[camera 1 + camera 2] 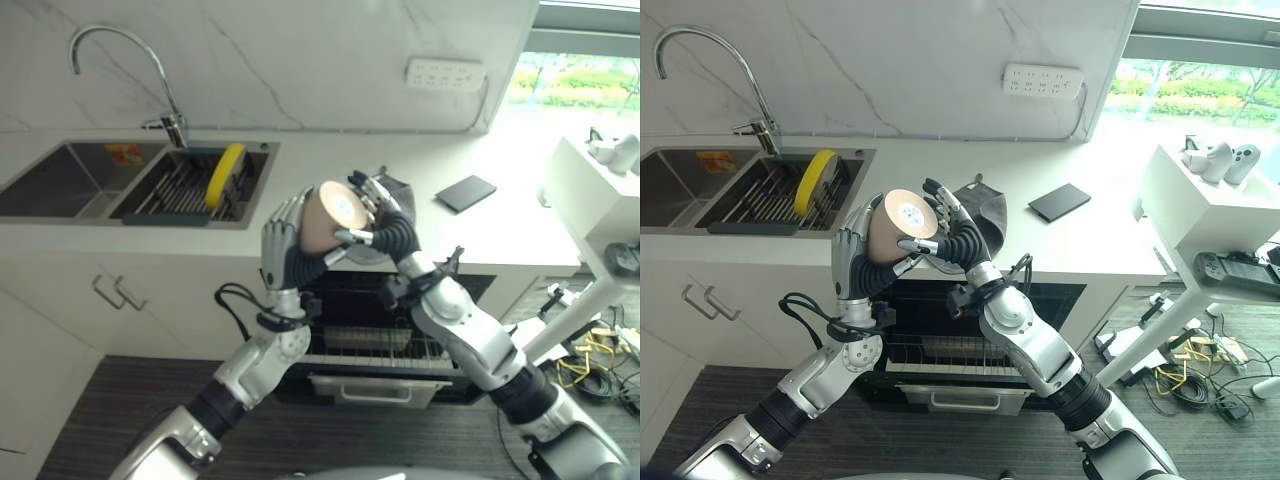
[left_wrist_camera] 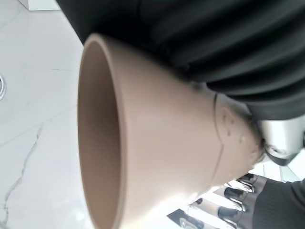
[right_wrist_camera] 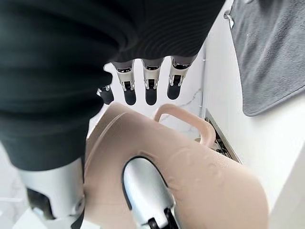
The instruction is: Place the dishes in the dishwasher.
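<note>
Spanning the room, a white counter (image 1: pixel 500 235) carries a sink (image 1: pixel 60 180), a rack (image 1: pixel 185 190) with a yellow plate (image 1: pixel 226 172), a grey cloth (image 1: pixel 985 210) and a dark pad (image 1: pixel 466 192). Below, the dishwasher (image 1: pixel 390 340) is open. The left hand (image 1: pixel 283 245) curls round, and the open right hand (image 1: pixel 375 215) touches, a tan mug (image 1: pixel 325 215) above the counter edge; its far side is hidden.

The beige mug (image 3: pixel 190 171) is looking matt and smooth; the grey cloth (image 3: pixel 271 57) is showing soft nap; the bench (image 1: pixel 500 225) is gleaming like polished marble.
</note>
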Tool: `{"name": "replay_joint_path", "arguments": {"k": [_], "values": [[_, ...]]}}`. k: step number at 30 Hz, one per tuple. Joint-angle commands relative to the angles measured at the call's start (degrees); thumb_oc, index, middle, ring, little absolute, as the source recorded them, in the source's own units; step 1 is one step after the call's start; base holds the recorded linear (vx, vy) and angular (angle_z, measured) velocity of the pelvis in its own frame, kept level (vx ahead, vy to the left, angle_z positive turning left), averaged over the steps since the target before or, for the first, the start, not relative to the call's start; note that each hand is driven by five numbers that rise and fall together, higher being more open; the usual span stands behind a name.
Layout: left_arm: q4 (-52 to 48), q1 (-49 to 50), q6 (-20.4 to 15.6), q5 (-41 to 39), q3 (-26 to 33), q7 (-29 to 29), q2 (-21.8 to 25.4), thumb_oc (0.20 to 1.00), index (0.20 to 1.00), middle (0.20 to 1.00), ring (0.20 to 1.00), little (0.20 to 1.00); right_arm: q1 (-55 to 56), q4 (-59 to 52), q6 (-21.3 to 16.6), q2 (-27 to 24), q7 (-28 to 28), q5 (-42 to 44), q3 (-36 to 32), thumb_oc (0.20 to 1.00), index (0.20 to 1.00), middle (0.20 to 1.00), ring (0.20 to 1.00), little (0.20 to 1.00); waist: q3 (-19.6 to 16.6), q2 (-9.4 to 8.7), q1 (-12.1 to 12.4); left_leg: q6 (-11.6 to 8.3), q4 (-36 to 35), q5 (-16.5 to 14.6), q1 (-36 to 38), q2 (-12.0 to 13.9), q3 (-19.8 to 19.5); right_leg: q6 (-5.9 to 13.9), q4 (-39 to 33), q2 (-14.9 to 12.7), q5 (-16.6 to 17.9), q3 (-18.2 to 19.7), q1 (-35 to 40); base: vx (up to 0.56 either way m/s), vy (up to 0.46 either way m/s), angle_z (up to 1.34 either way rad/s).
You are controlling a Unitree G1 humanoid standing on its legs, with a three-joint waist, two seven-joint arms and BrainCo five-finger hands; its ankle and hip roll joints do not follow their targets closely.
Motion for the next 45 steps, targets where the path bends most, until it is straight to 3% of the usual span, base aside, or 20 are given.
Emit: {"name": "replay_joint_path", "arguments": {"k": [1,13,27,45], "values": [[-1.60,-6.77,-1.17,2.45,-1.55,0.98,1.58,0.200,0.200,0.200,0.200,0.200,-2.52,-0.58,-1.74,1.98,1.65,-0.09,-0.48,1.000,1.000,1.000,1.000,1.000,0.20,-0.94,0.98,-0.87,4.01,-6.31,-0.66,1.52,-2.76,2.45,4.57,-2.90,-8.97,-0.17,1.44,0.00,0.000,0.00],[-2.58,-6.06,-3.03,2.26,-1.07,2.12,1.80,0.200,0.200,0.200,0.200,0.200,-0.21,0.70,-3.02,2.35,2.16,-0.97,1.27,1.000,1.000,1.000,1.000,1.000,0.36,-0.88,0.98,-0.76,4.06,-6.86,-0.14,1.35,-2.96,2.53,4.83,-2.75,-9.53,-0.21,1.79,0.01,-0.001,0.00],[-6.03,-5.23,-1.90,0.21,-2.23,-1.45,1.54,0.200,0.200,0.200,0.200,0.200,-0.24,0.48,-5.73,2.93,0.65,-1.41,1.09,1.000,1.000,1.000,1.000,1.000,0.73,-0.86,1.24,-0.43,4.19,-6.59,-0.54,1.02,-3.00,2.35,4.99,-2.61,-9.21,-0.46,1.41,-0.01,-0.001,0.00],[-5.73,-5.42,-2.67,0.51,-4.98,-2.74,1.26,0.200,0.200,0.200,0.200,0.200,-2.35,0.56,-6.02,3.97,-1.38,-1.31,1.31,1.000,1.000,1.000,1.000,1.000,1.21,-0.55,1.46,-0.45,4.24,-6.59,-0.55,0.96,-2.82,2.16,4.76,-2.65,-9.08,-0.75,1.50,-0.01,0.000,0.01]]}}
